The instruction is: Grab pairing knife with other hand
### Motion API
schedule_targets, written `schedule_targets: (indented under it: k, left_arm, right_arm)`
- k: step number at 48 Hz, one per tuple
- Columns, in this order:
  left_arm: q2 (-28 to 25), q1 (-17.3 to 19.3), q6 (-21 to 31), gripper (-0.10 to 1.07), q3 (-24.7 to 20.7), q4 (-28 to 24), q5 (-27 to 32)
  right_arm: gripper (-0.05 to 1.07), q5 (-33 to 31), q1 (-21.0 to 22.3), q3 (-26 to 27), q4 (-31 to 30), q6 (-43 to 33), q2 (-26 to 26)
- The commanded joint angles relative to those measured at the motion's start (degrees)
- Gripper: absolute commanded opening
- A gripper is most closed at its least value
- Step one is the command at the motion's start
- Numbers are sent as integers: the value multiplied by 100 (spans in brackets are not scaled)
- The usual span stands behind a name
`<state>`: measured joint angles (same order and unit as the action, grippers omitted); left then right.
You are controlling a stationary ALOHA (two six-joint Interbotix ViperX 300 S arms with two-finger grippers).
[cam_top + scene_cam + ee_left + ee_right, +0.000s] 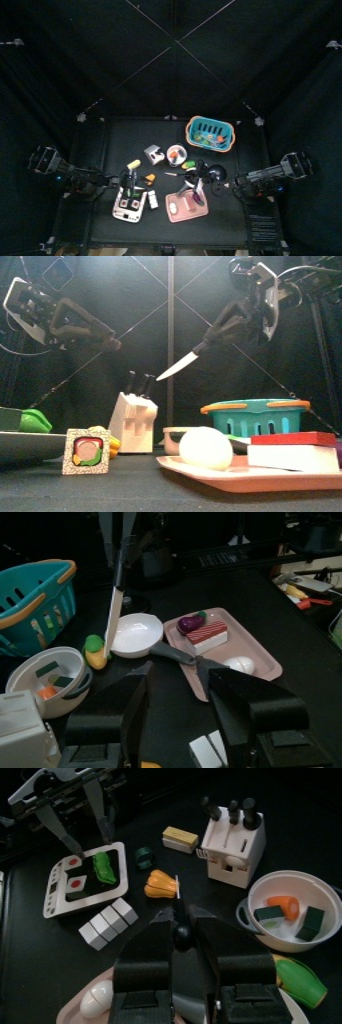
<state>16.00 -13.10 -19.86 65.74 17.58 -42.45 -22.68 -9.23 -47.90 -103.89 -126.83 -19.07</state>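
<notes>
Above the bench, at frame centre, the paring knife slants blade-down, clamped in the right gripper; the left gripper, fingers apart, hangs beside it.

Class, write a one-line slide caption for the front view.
Right gripper holds a knife in the air above the knife block; the open left gripper waits nearby.

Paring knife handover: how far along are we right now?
Done: the paring knife is out of the knife block, lifted above the table, blade angled down toward the block. In hand: the right gripper is shut on the handle. Left: the left gripper hangs open, apart from the knife, so the other hand has not taken it yet. It needs to close on the knife, then the right lets go.
</notes>
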Motion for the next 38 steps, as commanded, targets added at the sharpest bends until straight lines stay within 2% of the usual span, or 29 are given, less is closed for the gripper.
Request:
schedule_targets:
  k: [1,21,38]
  left_arm:
    - [-53,0,-9,79,-158,18,-53]
    - [-413,220,-18,80,-264,62,-378]
    - [-958,448,-53,80,-729,62,-431]
  right_arm:
    - [39,62,26,149,-70,9,-62]
    - [39,396,-18,88,-439,26,-62]
    - [39,457,-158,141,-773,26,-62]
